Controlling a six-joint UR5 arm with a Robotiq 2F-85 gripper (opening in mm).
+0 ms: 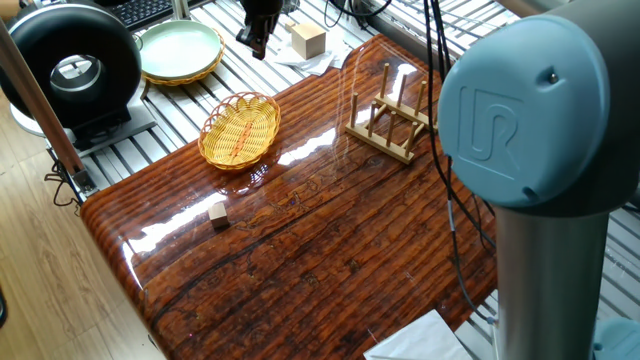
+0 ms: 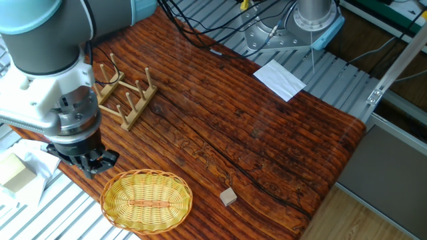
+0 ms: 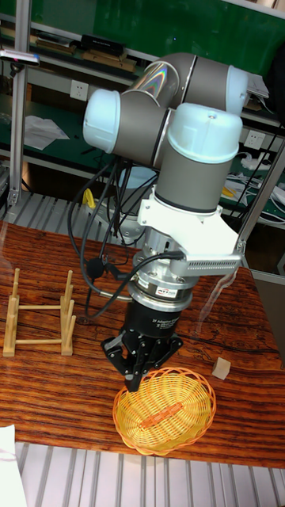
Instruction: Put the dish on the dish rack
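The dish point(image 1: 240, 130) is a golden woven wicker basket. It lies flat near the table's edge, also visible as the dish point(image 2: 147, 200) and the dish point(image 3: 165, 408). The dish rack point(image 1: 390, 115) is light wood with upright pegs and stands empty further along the table, seen too as the dish rack point(image 2: 123, 97) and the dish rack point(image 3: 39, 321). My gripper point(image 3: 137, 379) points down just above and beside the dish's rim, without touching it. Its fingers taper together with nothing between them. It also appears as the gripper point(image 2: 93, 162) and the gripper point(image 1: 255, 33).
A pale green plate point(image 1: 180, 50) and a black round device point(image 1: 70, 65) sit off the table beyond the dish. A wooden block point(image 1: 308, 40) lies near the gripper. A small wooden cube point(image 2: 229, 196) rests close to the dish. White paper point(image 2: 279, 79) lies at the far side.
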